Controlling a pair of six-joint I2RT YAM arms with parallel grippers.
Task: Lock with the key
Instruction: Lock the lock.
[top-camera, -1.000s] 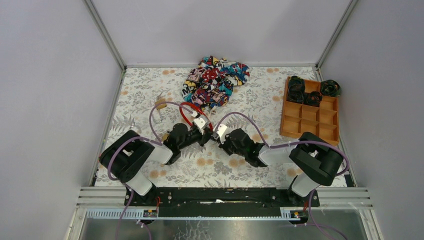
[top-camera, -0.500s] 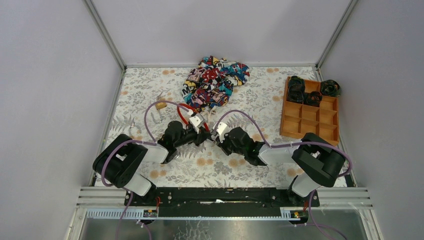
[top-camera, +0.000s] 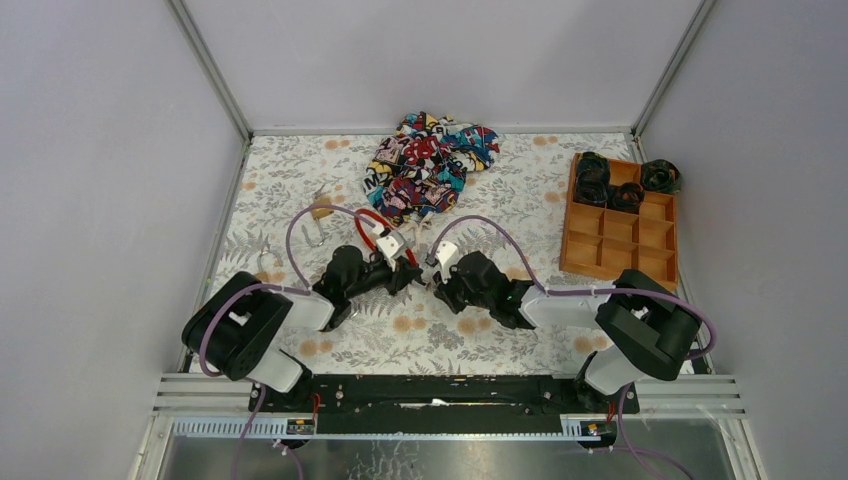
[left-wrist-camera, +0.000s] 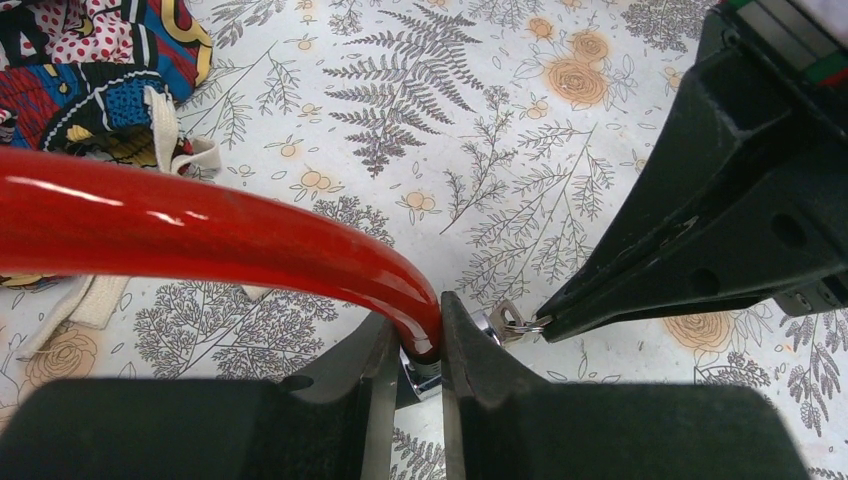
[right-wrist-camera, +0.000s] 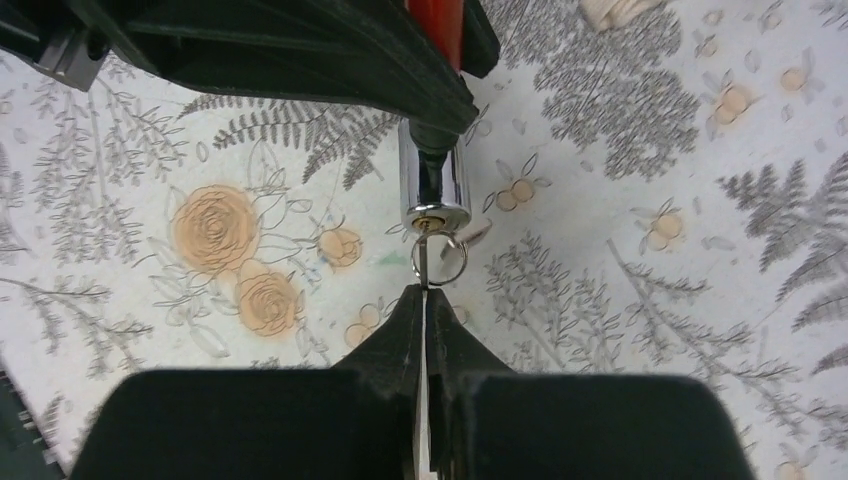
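Note:
A red cable lock (top-camera: 370, 224) lies mid-table; its chrome cylinder (right-wrist-camera: 434, 185) points toward my right gripper. My left gripper (left-wrist-camera: 420, 322) is shut on the red cable (left-wrist-camera: 200, 228) right where it enters the cylinder (left-wrist-camera: 428, 380), holding it just above the table. My right gripper (right-wrist-camera: 424, 298) is shut on the flat key (right-wrist-camera: 423, 258), whose tip sits in the keyhole; a key ring (right-wrist-camera: 445, 262) hangs from it. From above, the two grippers meet tip to tip, left (top-camera: 406, 272) and right (top-camera: 432, 278). The right fingers (left-wrist-camera: 700, 240) show in the left wrist view.
A crumpled colourful cloth (top-camera: 430, 160) lies behind the lock. A wooden compartment tray (top-camera: 640, 250) with dark rolled items (top-camera: 598, 180) stands at the right. A small brass object (top-camera: 321, 210) lies at the left. Grey walls close in three sides.
Both grippers have shifted slightly, along with the lock and key. Both grips are unchanged.

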